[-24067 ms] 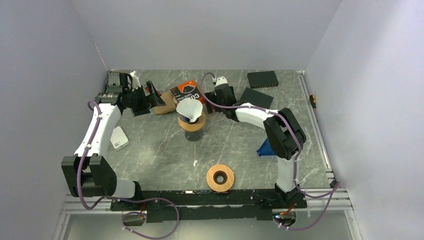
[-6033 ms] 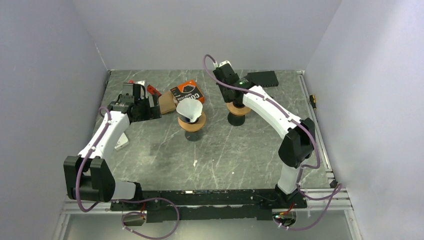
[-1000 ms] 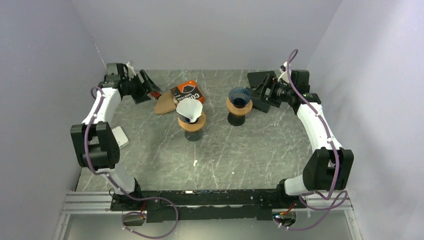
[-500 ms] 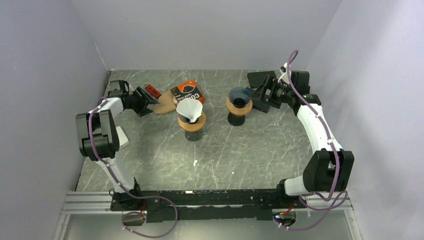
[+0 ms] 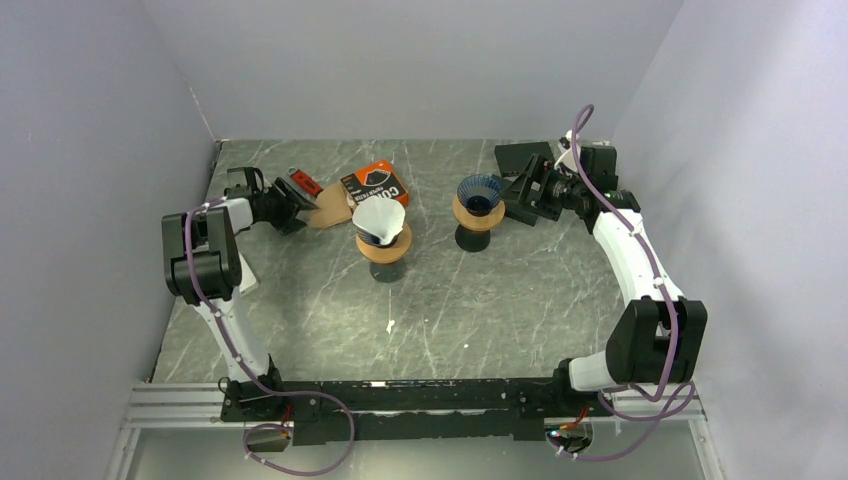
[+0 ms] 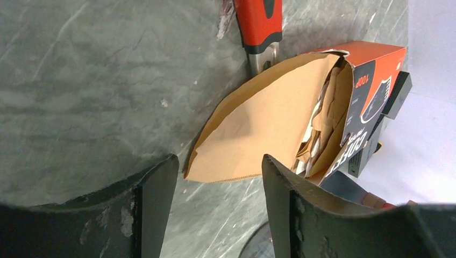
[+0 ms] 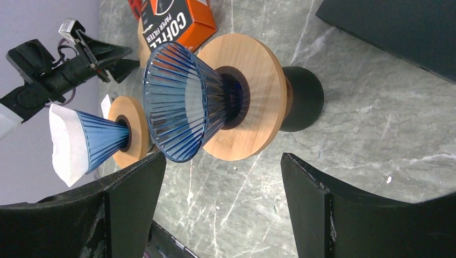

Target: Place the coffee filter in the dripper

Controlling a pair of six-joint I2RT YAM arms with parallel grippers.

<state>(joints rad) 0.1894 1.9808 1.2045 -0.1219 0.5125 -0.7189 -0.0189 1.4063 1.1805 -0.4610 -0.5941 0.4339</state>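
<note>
Lowered since a second ago, the left gripper (image 6: 218,164) held its fingers (image 6: 156,204) spread and empty, the coffee filter (image 6: 269,129) lying flat just ahead.

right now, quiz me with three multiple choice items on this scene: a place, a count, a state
1. Where does the brown filter lie? A inside a dripper; B on the table at the mouth of the orange box; C held in the air.
2. How many drippers stand on the table? A one; B two; C three.
3. How is the left gripper? A open, holding nothing; B shut on the filter; C shut on the box.
Answers: B, it lies flat by the box; B, an empty dripper and a dripper with a white filter; A, its fingers stand apart short of the filter.
</note>
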